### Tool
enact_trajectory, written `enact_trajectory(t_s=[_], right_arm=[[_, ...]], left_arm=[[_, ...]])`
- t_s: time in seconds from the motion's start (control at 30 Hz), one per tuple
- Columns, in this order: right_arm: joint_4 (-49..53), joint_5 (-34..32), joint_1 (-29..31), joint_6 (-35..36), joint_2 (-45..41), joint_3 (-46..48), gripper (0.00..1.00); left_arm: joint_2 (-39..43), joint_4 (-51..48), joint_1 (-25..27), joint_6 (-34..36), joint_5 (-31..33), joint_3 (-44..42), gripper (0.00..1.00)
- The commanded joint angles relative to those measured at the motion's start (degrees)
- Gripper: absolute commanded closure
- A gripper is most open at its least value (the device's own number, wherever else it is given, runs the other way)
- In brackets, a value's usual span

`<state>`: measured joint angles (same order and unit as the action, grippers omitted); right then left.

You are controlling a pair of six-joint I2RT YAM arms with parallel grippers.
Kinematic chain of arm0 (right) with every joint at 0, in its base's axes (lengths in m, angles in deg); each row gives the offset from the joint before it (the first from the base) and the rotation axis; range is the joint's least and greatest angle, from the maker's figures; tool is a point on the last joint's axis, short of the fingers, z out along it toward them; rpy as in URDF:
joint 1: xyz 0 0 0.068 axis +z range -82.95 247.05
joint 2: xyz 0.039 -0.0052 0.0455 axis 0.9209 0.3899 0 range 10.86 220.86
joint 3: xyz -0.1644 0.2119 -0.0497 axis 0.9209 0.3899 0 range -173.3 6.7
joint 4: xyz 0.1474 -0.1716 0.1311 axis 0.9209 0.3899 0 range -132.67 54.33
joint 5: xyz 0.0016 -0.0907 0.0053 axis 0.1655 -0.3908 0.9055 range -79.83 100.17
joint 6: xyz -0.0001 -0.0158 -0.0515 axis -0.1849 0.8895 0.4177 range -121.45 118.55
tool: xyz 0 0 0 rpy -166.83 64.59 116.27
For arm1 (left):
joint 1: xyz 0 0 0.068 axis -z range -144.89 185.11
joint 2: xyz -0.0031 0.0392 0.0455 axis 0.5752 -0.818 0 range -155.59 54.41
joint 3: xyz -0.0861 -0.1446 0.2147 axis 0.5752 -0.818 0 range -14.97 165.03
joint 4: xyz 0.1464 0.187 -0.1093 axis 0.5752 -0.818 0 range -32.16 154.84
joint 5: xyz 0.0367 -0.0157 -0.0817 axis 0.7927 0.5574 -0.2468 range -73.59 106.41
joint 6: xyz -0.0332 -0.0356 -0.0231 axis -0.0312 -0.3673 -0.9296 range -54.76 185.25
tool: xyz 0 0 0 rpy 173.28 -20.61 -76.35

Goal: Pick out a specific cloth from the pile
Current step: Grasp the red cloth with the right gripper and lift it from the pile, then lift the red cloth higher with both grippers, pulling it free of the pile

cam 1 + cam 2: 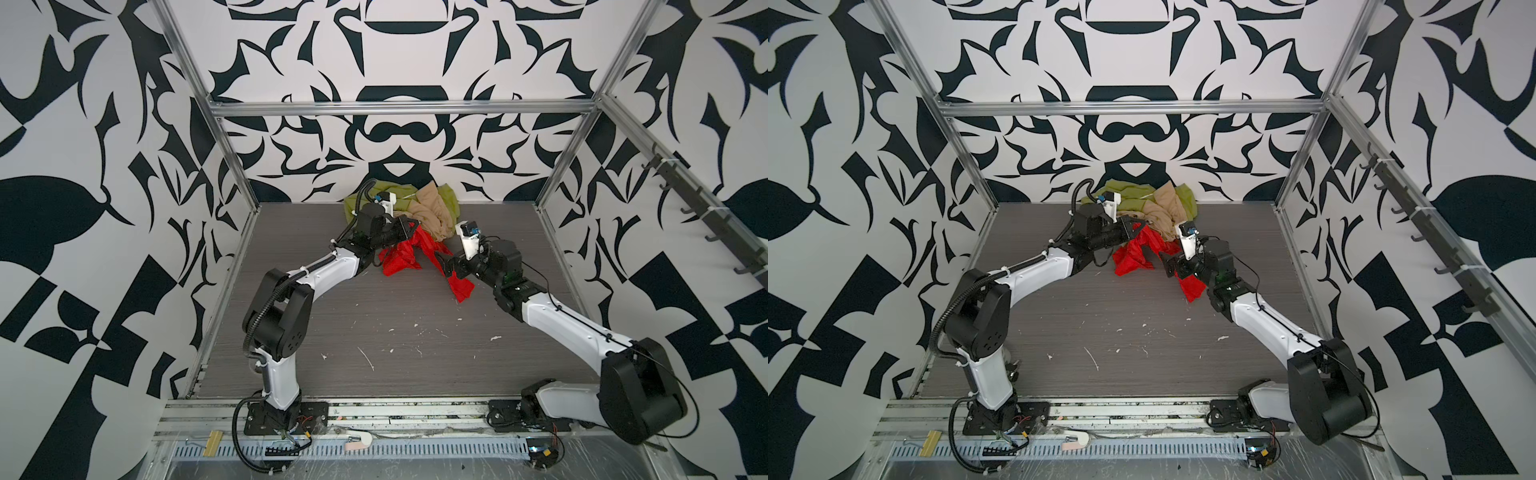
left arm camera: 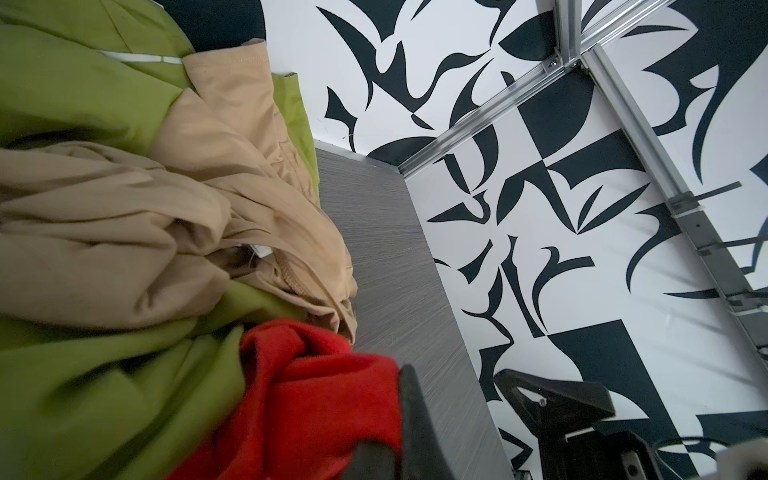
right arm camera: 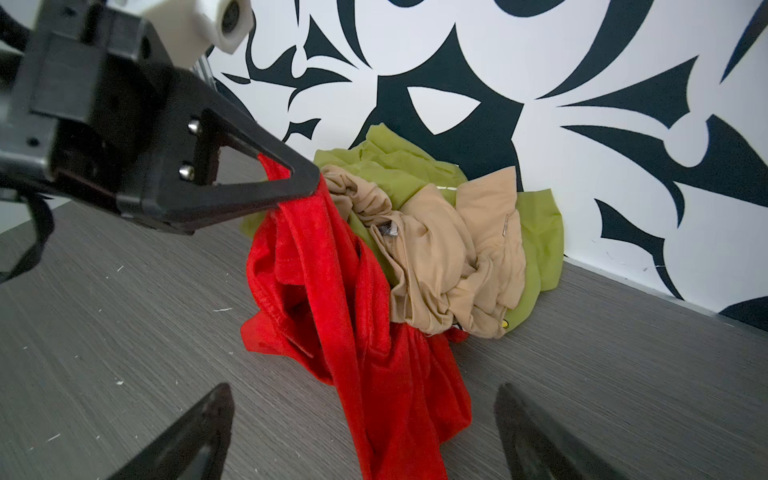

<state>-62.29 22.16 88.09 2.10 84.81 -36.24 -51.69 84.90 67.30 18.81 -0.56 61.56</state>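
Right wrist view: the left gripper [image 3: 309,183] is seen pinched on an upper fold of the red cloth [image 3: 357,316], which is draped down onto the grey table [image 3: 124,332] at the near edge of the pile [image 3: 449,232] by the far wall. The right gripper [image 3: 361,432] is held spread wide, just near of the cloth.

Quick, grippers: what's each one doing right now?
Left gripper: closed, pinching the red cloth.
Right gripper: open, holding nothing, with the red cloth's trailing end lying between its fingers.
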Motion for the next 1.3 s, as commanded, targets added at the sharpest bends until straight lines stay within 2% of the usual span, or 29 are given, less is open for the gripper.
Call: enact_trajectory(t_s=[0.0,0.73,0.93,1.1,1.27], right_arm=[[-2.4,2.1,0.3,1.8,-0.9,-0.3,0.00],[2.5,4.9,1.1,7.2,-8.1,1.5,0.00],[1.5,7.3,1.3,7.8,-8.5,2.9,0.00],[-2.6,4.6,2.3,6.0,-6.6,3.4,0.00],[-12.0,-1.6,4.8,4.6,-2.0,4.7,0.00]], left_arm=[[4.3,2.2,-0.4,0.5,-1.6,3.4,1.00],[9.9,0.0,-0.8,-1.0,-8.3,9.0,1.00],[10.3,-0.6,-1.1,-1.6,-12.0,11.5,1.00],[11.0,-0.1,-1.0,-2.4,-14.1,12.3,1.00],[12.0,1.4,-1.1,-4.0,-14.7,11.8,1.00]])
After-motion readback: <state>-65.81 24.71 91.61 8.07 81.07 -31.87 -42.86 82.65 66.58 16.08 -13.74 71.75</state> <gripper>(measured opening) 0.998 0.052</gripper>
